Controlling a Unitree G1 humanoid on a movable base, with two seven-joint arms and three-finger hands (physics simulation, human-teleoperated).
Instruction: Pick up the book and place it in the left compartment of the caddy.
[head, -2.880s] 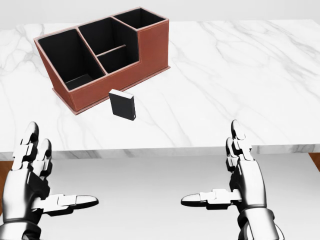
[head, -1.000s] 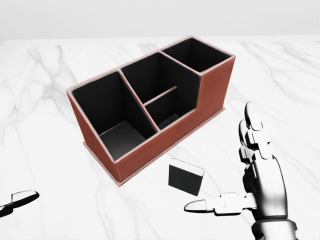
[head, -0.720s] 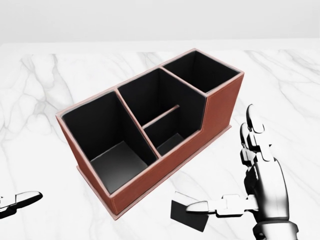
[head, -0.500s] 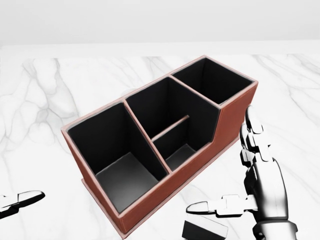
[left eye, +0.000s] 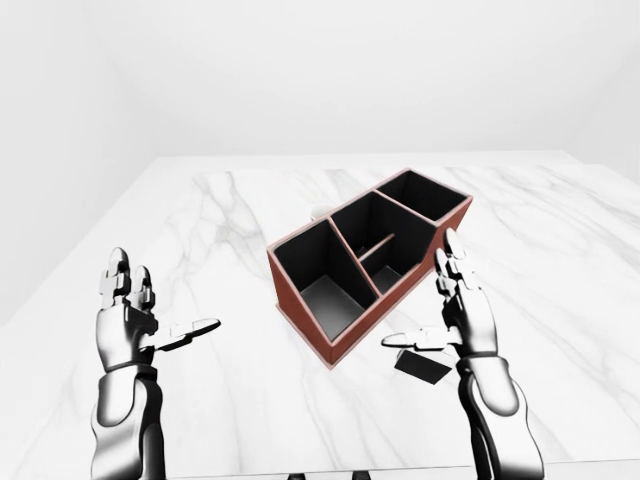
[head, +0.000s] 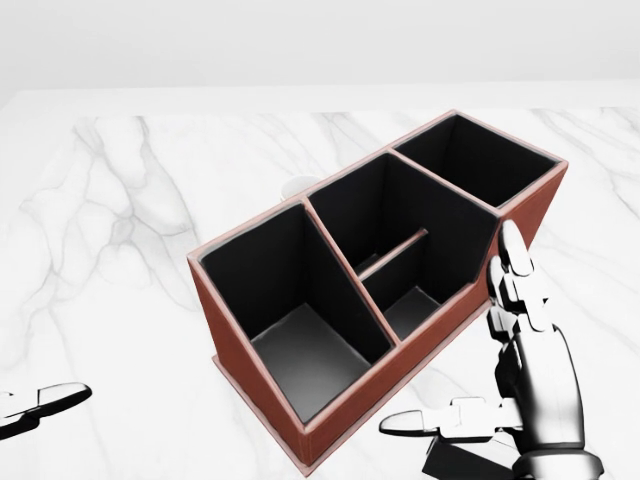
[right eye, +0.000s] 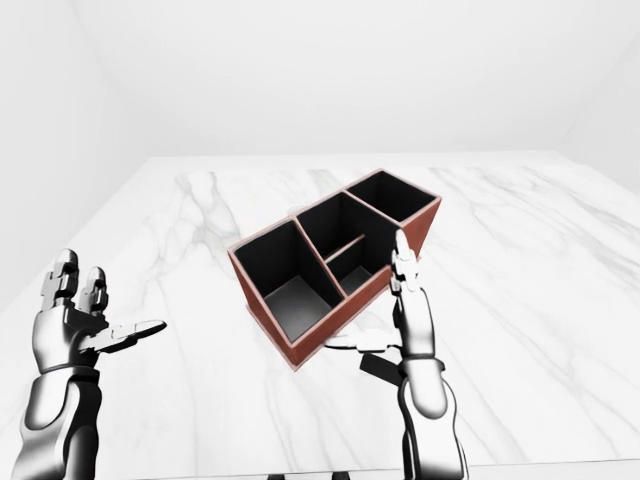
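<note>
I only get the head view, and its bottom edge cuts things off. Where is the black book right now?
Observer: The left-eye view shows the book on the marble table, just under the thumb of the right hand and apart from the caddy.
Operator: Is it being held?
Observer: No. The fingers point upward, open, and close on nothing.
Operator: I see only a fingertip at my left edge.
Observer: That belongs to the left hand, which is raised and open, well left of the caddy, holding nothing.
</note>
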